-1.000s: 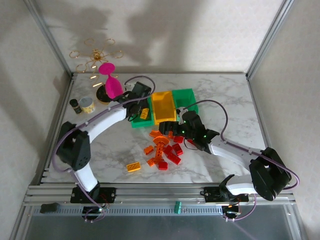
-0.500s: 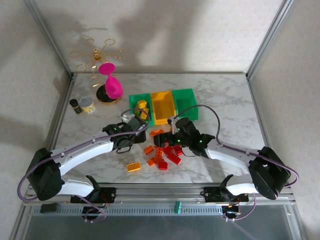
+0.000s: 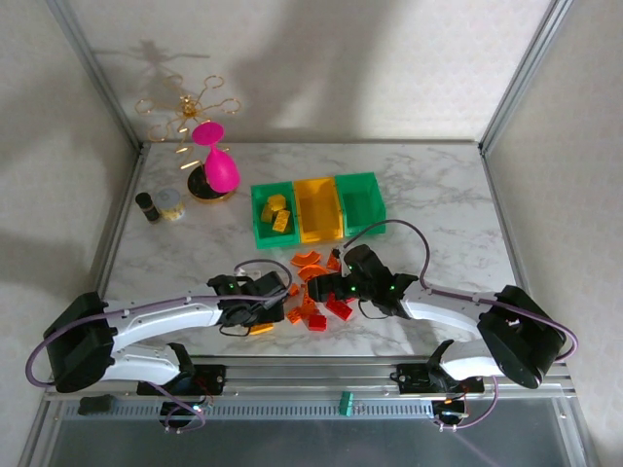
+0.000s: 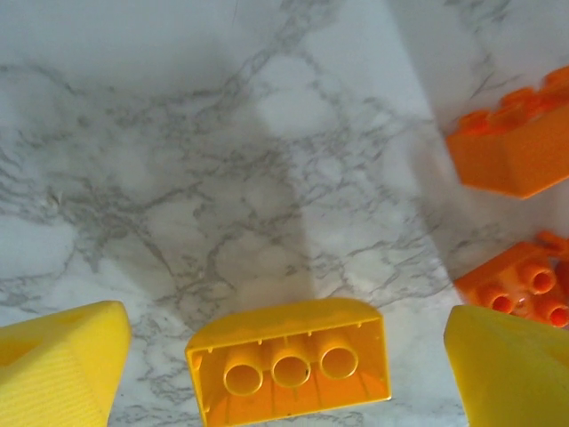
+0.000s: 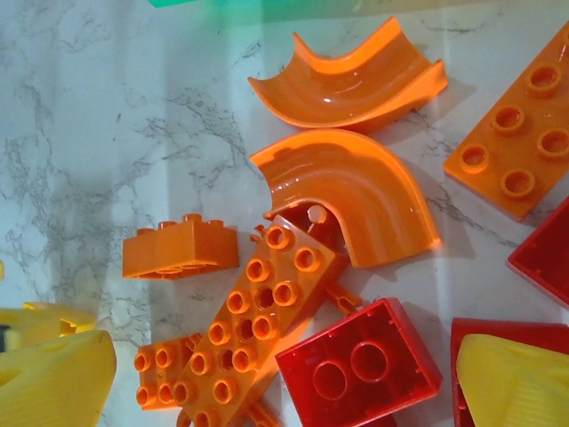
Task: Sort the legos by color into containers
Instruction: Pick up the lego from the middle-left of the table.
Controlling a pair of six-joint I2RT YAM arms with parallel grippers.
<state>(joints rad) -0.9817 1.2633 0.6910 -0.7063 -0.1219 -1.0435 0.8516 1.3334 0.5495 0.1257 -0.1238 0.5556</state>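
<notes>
A pile of orange and red legos (image 3: 319, 297) lies in front of three containers: a green bin (image 3: 259, 230) with yellow legos (image 3: 277, 212) in it, a yellow-orange bin (image 3: 316, 207) and a second green bin (image 3: 358, 199). My left gripper (image 4: 284, 374) is open, low over an upturned yellow lego (image 4: 289, 365) that lies between its fingers without touching them. My right gripper (image 5: 284, 382) is open over the pile, with a long orange plate (image 5: 253, 329) and a red lego (image 5: 360, 360) between its fingers. In the top view the left gripper (image 3: 263, 316) and the right gripper (image 3: 323, 290) flank the pile.
Two orange curved pieces (image 5: 356, 191) and an orange brick (image 5: 182, 247) lie beyond the right gripper. A pink hourglass (image 3: 216, 165), a gold wire stand (image 3: 185, 107) and small round tins (image 3: 161, 206) stand at the back left. Aluminium frame posts line the table's edges.
My left arm has come back from the left green bin to the near edge of the pile, opening wider, and now stands over the yellow lego. The right gripper has moved toward the near edge over the pile.
</notes>
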